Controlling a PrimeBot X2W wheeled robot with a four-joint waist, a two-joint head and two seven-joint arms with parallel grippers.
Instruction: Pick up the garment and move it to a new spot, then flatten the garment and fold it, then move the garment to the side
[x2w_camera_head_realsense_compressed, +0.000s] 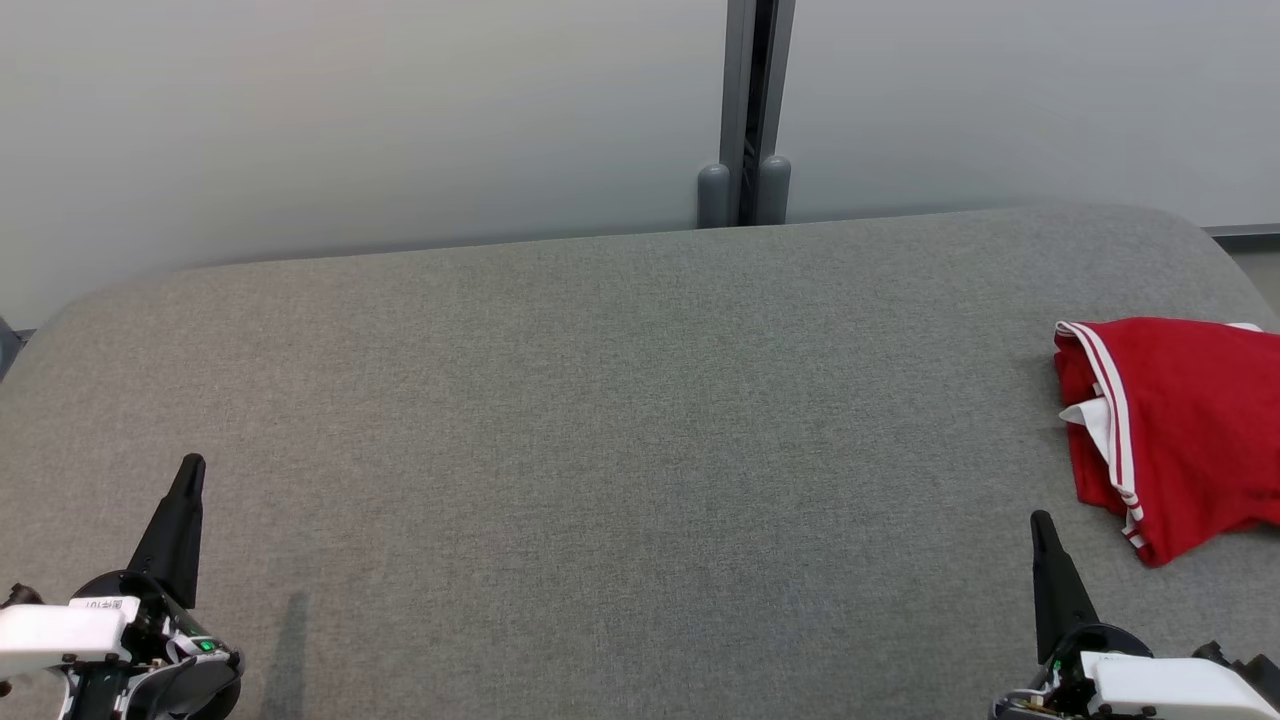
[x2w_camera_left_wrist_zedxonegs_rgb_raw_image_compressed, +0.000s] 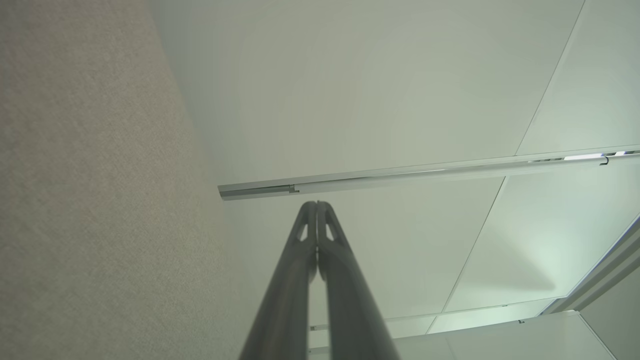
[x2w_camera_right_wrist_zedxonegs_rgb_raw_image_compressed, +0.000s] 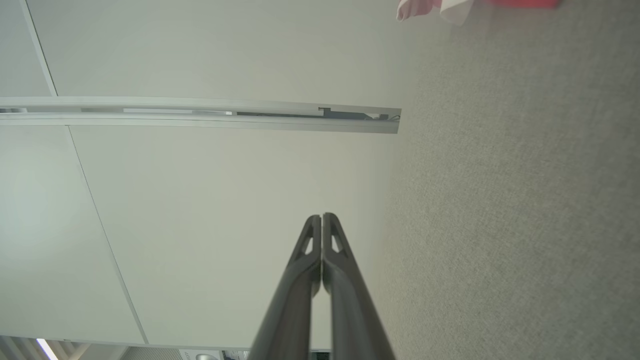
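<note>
The garment, red with white stripes along its hem, lies folded at the right edge of the grey fabric surface; part of it runs past the head view's right border. A sliver of the garment shows at the top of the right wrist view. My right gripper rests at the lower right, shut and holding nothing, just below and left of the garment. At the lower left my left gripper is shut too, far from the garment. In both wrist views the gripper tips press together with nothing between them.
A pale wall stands right behind the surface, with a dark vertical post at its middle. The surface has rounded far corners. Both wrist views look along the fabric toward wall panels and a metal rail.
</note>
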